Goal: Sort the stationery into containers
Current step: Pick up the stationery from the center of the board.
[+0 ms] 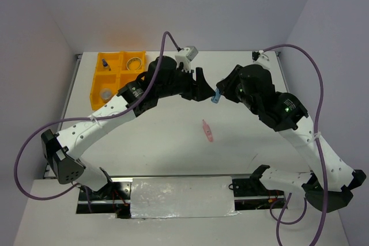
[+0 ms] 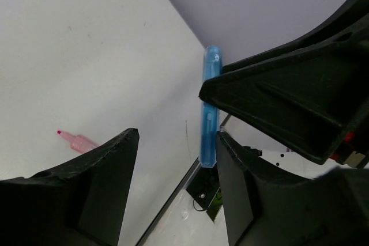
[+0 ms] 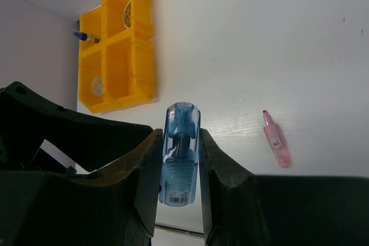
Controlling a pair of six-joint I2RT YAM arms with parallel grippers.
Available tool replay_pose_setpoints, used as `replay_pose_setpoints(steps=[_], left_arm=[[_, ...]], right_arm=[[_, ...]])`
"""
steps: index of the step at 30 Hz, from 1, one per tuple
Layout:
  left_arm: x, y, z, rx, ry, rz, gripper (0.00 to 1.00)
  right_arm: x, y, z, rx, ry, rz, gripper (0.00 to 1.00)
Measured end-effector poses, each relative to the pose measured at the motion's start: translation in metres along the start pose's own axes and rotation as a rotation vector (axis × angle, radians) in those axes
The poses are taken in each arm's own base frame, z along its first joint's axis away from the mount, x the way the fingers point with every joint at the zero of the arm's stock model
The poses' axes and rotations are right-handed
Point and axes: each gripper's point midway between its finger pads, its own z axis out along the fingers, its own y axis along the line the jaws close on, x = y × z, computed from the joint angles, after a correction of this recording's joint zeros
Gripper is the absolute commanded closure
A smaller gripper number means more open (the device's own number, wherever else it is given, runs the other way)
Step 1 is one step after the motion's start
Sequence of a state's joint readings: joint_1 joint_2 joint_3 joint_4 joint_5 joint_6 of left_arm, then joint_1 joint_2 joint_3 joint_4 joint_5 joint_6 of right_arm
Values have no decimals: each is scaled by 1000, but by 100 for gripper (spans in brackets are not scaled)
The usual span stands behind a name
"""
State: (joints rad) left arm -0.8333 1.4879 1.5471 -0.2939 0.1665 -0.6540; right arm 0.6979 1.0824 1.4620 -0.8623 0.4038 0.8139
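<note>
Orange-yellow tray (image 1: 95, 90) sits at the far left corner of the white worktop (image 1: 173, 154), and the two arms meet over the middle of the worktop. Right pincer (image 3: 180, 137) is pinching the blue piece (image 3: 181, 165) squarely between its fingers, lifted clear of the surface. Left pincer (image 2: 176, 136) faces it, fingers spread wide, and the blue piece's end sits just beside the inner face of one finger; whether they touch, I can't tell. Down on the worktop, one pink tapered piece (image 1: 207, 131) lies alone, nearer the arm bases and well apart from the tray. Inside the tray: round jar (image 1: 105, 92) in the near-left compartment, blue-capped bottle (image 1: 105, 63) far-left, tan band ring (image 1: 135, 61) far-right.
</note>
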Motion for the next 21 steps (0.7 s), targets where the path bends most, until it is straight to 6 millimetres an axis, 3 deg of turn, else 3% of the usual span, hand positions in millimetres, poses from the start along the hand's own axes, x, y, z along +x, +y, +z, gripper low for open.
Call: replay_pose_setpoints(steps=[5, 14, 16, 21], left_arm=[[-7, -12, 1, 53, -26, -20, 27], [-8, -20, 1, 89, -24, -40, 32], [-5, -20, 2, 89, -18, -44, 42], [3, -21, 7, 96, 7, -50, 52]], right_arm=[[-1, 1, 1, -1, -2, -4, 100], [-2, 4, 1, -16, -5, -9, 100], [-1, 6, 1, -22, 1, -8, 100], [-2, 10, 0, -41, 0, -1, 100]])
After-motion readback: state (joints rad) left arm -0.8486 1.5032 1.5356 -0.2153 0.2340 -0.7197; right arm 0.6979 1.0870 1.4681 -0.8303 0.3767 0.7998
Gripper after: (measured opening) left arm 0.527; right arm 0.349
